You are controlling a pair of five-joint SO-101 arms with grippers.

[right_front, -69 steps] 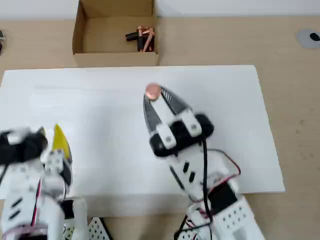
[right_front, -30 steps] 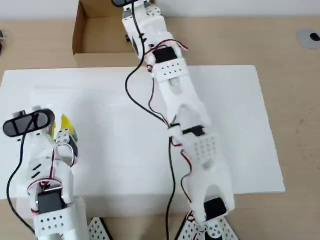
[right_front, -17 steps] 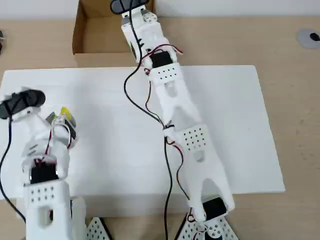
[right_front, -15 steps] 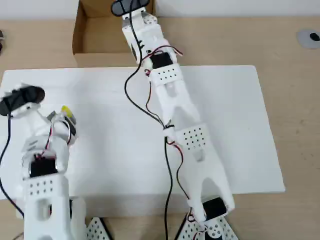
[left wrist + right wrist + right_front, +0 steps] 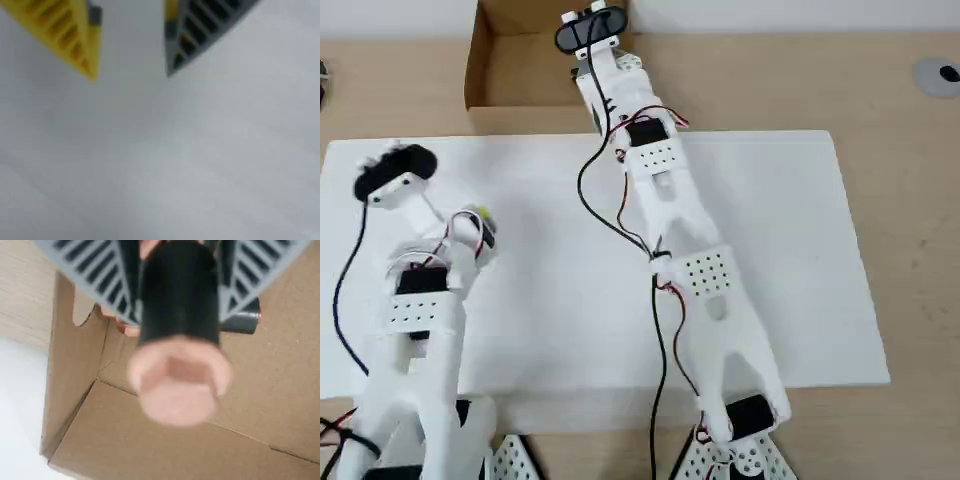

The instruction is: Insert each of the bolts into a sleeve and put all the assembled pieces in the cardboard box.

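The right arm is now stretched up to the cardboard box at the top of the frame, away from the white sheet's middle. The black sleeve with its bolt is squeezed in the right gripper above the box floor, so only letting go seems left. Another finished piece is seen just behind. The left gripper is held open, empty, over the sheet.

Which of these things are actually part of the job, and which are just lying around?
Part of the job: bolt-in-sleeve piece held in the right hand; cardboard box; another piece inside it; open left hand.
Just lying about: white sheet; grey disc.
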